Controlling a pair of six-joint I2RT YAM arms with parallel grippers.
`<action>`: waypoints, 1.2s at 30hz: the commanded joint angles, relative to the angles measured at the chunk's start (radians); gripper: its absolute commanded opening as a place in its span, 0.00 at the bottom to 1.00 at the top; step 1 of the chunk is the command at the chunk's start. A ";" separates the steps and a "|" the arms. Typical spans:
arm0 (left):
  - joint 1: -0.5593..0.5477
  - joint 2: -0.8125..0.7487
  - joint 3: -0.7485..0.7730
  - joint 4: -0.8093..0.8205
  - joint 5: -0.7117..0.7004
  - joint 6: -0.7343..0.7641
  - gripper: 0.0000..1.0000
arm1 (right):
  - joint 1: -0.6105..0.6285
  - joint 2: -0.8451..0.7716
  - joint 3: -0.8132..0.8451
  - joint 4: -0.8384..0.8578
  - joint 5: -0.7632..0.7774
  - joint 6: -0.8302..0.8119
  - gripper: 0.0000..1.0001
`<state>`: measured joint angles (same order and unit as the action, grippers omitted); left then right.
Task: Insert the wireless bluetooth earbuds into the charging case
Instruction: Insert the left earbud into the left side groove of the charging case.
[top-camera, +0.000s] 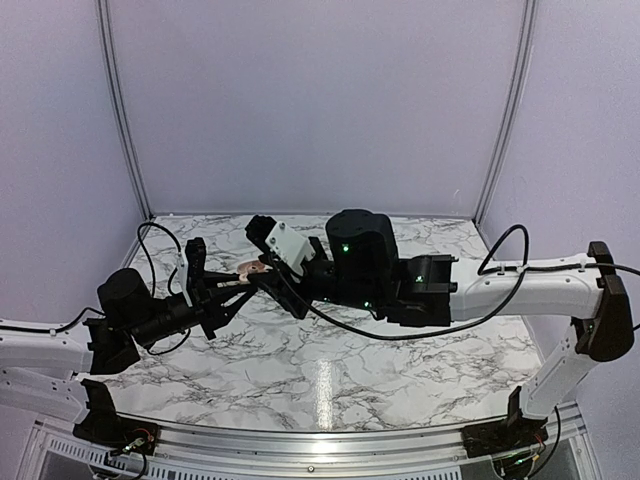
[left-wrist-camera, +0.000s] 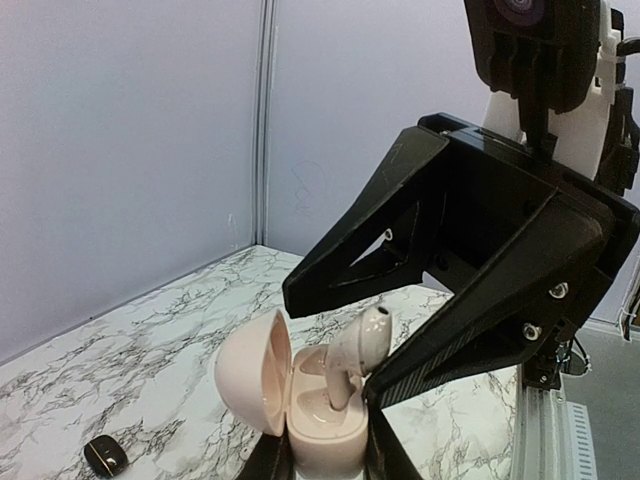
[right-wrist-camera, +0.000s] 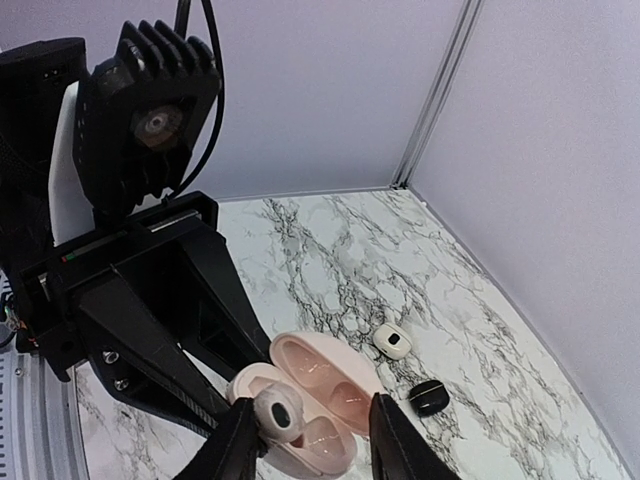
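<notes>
above the table (top-camera: 400, 370), left tool (left-wrist-camera: 325, 458) grips open charging case (left-wrist-camera: 262, 375), earbud (left-wrist-camera: 356, 350) inside.

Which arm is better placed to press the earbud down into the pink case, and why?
Probably the right. The right gripper, jaws open, straddles the earbud, which leans half-seated in the open charging case. The left gripper is busy, shut on that case.

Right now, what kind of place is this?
Probably a robot test booth: a marble-patterned table closed in by plain lilac wall panels on metal posts, with two robot arms mounted at its near edge.
</notes>
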<state>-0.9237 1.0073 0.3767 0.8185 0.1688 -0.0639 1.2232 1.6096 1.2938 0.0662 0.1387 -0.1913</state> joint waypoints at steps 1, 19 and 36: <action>-0.009 0.000 0.038 0.080 0.067 0.003 0.00 | -0.014 -0.014 0.041 -0.016 -0.001 0.009 0.40; -0.009 0.000 0.039 0.082 0.073 0.002 0.00 | -0.016 -0.024 0.038 -0.013 -0.045 -0.004 0.46; -0.009 0.003 0.037 0.088 0.078 -0.008 0.00 | -0.016 -0.053 0.023 -0.017 -0.128 -0.028 0.54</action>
<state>-0.9257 1.0073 0.3767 0.8284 0.2195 -0.0677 1.2125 1.5986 1.2938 0.0647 0.0410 -0.2134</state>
